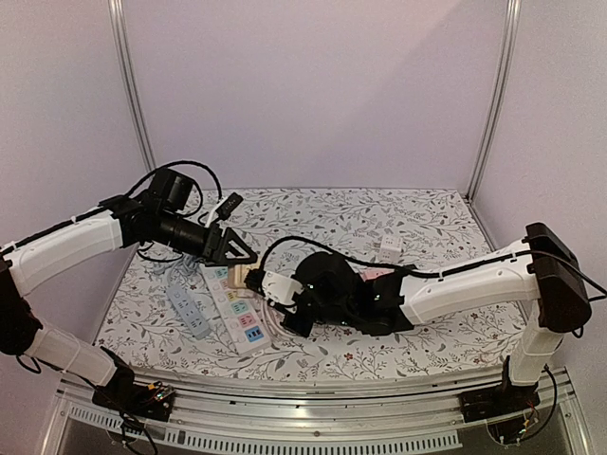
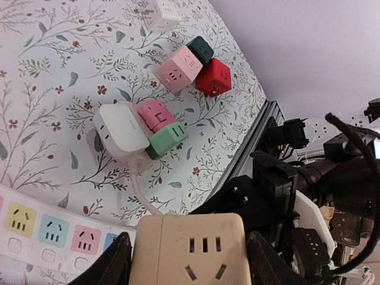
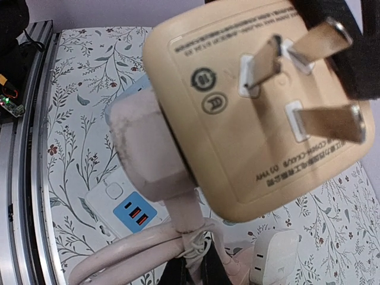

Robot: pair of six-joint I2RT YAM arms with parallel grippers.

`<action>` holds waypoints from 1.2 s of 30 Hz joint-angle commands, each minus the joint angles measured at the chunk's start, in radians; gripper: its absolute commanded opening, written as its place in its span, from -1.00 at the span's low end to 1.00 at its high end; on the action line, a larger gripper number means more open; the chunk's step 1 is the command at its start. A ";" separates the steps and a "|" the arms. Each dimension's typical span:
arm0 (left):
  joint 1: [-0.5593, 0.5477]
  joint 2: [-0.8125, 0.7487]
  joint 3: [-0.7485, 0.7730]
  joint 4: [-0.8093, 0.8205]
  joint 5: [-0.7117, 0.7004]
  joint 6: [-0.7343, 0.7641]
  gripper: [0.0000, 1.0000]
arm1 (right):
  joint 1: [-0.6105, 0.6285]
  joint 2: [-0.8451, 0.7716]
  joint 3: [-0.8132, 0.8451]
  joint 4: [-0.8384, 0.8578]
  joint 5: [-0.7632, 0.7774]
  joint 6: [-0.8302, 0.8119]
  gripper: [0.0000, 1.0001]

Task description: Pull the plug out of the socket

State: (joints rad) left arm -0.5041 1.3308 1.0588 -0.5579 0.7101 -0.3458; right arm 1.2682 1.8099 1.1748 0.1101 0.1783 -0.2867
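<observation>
Left gripper (image 1: 239,256) is clamped on the beige socket cube (image 2: 189,249), one finger (image 2: 116,264) on each side, and the cube is clear of the table (image 2: 53,77) with its three prongs (image 3: 309,89) bare. The white plug (image 3: 148,142) sits in the cube's side, right in front of the right gripper (image 1: 285,301), its cable (image 3: 178,237) running down toward it. The right gripper grips the plug's cable. The power strip (image 2: 47,228) lies well below the left gripper.
</observation>
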 commanded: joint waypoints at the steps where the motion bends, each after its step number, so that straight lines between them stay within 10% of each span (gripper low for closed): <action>1: 0.077 0.003 0.001 0.119 -0.163 0.004 -1.00 | 0.079 -0.061 0.029 -0.078 -0.068 -0.016 -1.00; 18: -0.014 0.057 0.055 0.034 0.036 0.087 -1.00 | -0.051 -0.178 0.034 -0.136 0.067 0.282 -1.00; 36: 0.043 0.027 0.024 0.071 -0.100 0.016 -1.00 | 0.091 -0.142 0.129 -0.253 0.182 0.370 -1.00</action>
State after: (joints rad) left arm -0.5343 1.3598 1.1126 -0.4873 0.7788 -0.3408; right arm 1.2732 1.6993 1.2324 -0.1333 0.2623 0.0036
